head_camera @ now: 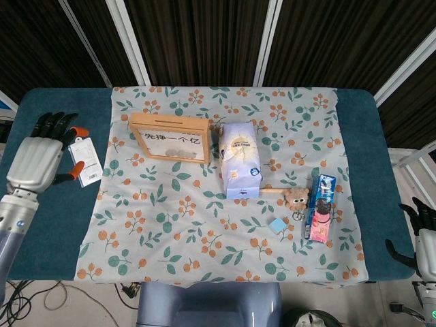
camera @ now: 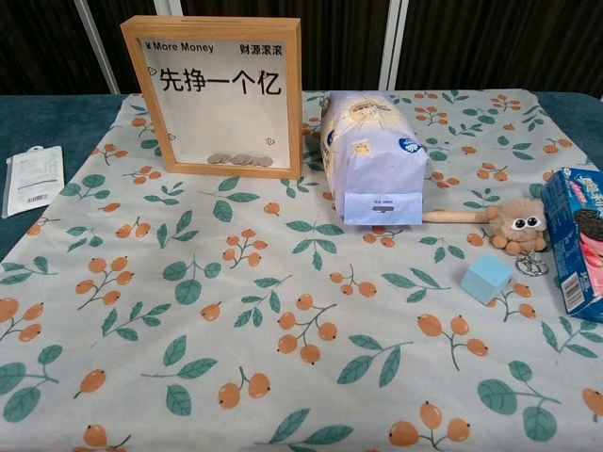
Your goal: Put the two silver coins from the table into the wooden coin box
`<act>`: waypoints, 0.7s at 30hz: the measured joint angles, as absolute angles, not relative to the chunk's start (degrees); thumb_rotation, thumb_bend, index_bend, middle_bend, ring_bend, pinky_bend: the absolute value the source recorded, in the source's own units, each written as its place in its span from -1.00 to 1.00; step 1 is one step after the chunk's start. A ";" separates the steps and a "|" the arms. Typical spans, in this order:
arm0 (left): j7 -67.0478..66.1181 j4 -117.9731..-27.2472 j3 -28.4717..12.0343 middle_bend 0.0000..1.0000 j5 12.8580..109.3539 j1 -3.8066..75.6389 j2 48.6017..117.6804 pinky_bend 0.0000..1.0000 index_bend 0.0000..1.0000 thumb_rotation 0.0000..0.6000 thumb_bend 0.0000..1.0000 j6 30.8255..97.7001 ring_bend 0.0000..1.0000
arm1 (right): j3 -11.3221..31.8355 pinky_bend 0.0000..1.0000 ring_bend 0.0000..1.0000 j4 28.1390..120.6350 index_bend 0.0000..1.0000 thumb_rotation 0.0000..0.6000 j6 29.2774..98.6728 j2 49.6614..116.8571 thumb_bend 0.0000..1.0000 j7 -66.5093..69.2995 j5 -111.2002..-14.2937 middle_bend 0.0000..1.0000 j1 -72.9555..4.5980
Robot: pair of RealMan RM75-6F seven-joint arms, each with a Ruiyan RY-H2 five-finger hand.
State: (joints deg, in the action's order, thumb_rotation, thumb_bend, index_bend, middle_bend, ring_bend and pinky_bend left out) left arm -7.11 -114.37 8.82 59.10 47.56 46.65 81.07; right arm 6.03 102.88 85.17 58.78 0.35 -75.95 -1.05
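Note:
The wooden coin box [head_camera: 170,138] [camera: 222,97] stands upright at the back left of the flowered cloth, a framed window with Chinese writing. Several silver coins [camera: 239,160] lie in a row at the bottom behind its glass. I see no loose coin on the cloth. My left hand [head_camera: 39,159] hangs over the teal table at the far left, away from the box, fingers spread and holding nothing. My right hand [head_camera: 421,233] shows only at the lower right edge of the head view, off the table, fingers apart. Neither hand appears in the chest view.
A pale purple bread bag [head_camera: 240,160] [camera: 371,169] lies right of the box. A small white packet [head_camera: 84,161] [camera: 30,179] rests beside my left hand. At the right are a plush toy [camera: 517,225], a light blue cube [camera: 486,277] and a cookie box [camera: 577,240].

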 measured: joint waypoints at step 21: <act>-4.21 -99.89 11.75 -1.00 78.71 18.24 63.92 -1.00 -0.62 1.00 -0.40 97.87 -1.00 | 3.04 -1.00 -0.96 92.54 -0.61 1.00 92.01 62.91 -0.26 -4.72 -93.49 -0.91 -2.19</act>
State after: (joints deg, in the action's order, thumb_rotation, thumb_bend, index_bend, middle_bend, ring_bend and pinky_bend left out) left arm -4.21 -99.89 11.75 78.71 18.24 63.92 97.87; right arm 3.04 92.54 92.01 62.91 -4.72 -93.49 -2.19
